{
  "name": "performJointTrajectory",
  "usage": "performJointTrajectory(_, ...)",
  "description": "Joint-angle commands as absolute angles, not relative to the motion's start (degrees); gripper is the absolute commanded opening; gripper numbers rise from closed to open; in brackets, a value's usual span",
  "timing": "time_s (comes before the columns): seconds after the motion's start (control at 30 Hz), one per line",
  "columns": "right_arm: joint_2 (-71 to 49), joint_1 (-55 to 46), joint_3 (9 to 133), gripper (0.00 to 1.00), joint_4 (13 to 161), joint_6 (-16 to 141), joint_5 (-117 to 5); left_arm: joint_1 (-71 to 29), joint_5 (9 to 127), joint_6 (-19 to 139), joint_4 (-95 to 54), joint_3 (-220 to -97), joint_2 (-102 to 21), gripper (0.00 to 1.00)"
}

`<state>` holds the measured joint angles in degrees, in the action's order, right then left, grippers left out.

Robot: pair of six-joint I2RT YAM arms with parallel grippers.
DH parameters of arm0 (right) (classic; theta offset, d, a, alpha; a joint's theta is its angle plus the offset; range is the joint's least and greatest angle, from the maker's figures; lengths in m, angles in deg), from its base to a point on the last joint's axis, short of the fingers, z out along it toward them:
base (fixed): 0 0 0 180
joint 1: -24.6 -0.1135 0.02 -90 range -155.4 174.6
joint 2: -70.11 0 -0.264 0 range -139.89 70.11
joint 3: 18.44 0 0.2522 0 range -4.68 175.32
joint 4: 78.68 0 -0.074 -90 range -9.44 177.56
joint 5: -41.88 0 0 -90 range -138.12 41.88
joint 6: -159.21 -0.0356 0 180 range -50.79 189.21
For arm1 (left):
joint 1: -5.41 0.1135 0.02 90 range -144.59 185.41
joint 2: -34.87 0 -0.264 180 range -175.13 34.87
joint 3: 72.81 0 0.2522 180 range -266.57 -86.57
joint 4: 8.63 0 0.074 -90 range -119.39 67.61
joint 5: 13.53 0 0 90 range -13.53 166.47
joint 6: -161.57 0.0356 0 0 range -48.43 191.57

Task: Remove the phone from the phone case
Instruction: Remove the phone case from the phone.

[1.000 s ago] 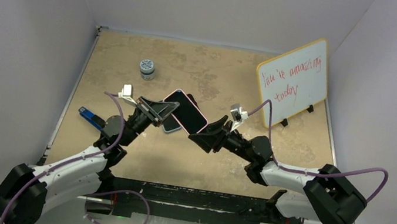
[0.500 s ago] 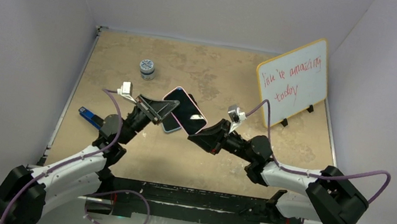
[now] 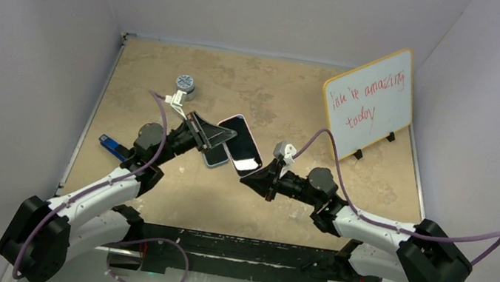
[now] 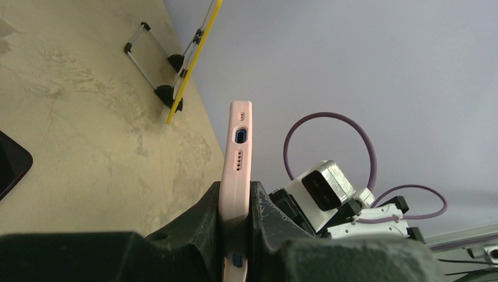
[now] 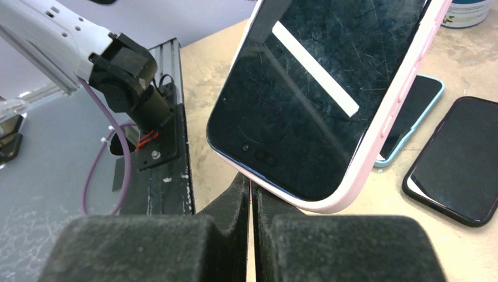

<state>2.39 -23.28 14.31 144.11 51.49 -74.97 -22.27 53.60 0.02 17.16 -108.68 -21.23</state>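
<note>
Far to my left on the counter (image 3: 276,93) lies a small blue object (image 3: 110,144), apart from everything else. My left gripper (image 3: 227,136) is clamped on the pink phone case (image 4: 236,158). In my left wrist view the case stands on edge between the two fingers (image 4: 205,214), its port end pointing toward the camera. The phone (image 5: 317,88) sits inside the case, and the pair is lifted off the counter between my two arms, with the dark screen facing my right wrist camera.

Behind my left gripper stands a small jar (image 3: 184,85). On the counter under the raised case lies a second phone with a light blue rim (image 5: 411,111), and just beside it a third, dark phone (image 5: 464,170). Both lie flat.

My right gripper (image 3: 253,177) is right at the lower edge of the pink case. Its fingers (image 5: 229,205) are pressed together with only a hairline seam between them. I cannot tell whether that seam pinches the case's lip or merely touches it.

Furthest right, a whiteboard (image 3: 368,103) with a yellow frame and red handwriting is propped on its stand, well apart from both grippers.
</note>
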Motion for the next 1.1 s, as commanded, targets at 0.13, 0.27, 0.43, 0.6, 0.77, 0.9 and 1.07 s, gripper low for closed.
performJointTrajectory(0.13, 6.5, -22.7, 17.7, 0.16, 142.6, 55.1, -71.7, -18.7, 38.0, 11.6, 5.4, -116.7, -16.5, 0.0)
performJointTrajectory(0.27, 10.1, -22.7, 17.2, 0.36, 136.4, 55.3, -72.8, -17.4, 34.8, 19.6, -3.0, -122.5, -16.0, 0.0)
performJointTrajectory(0.43, 12.6, -22.7, 17.6, 0.57, 133.2, 55.6, -75.8, -17.4, 29.1, 28.9, -9.7, -127.7, -16.3, 0.0)
performJointTrajectory(0.6, 11.8, -22.7, 21.2, 0.6, 129.5, 57.8, -79.5, -17.4, 25.5, 34.4, -14.2, -131.1, -16.3, 0.0)
performJointTrajectory(0.77, 9.3, -22.6, 23.8, 0.6, 128.6, 58.6, -83.7, -17.4, 23.1, 34.7, -13.4, -131.9, -16.7, 0.0)
performJointTrajectory(0.9, 7.3, -22.6, 25.2, 0.56, 128.4, 59.3, -86.3, -17.4, 21.5, 33.9, -12.2, -132.1, -17.1, 0.0)
performJointTrajectory(1.07, 5.1, -22.7, 26.7, 0.51, 126.9, 60.6, -90.4, -17.4, 21.0, 33.8, -12.6, -132.9, -17.4, 0.0)
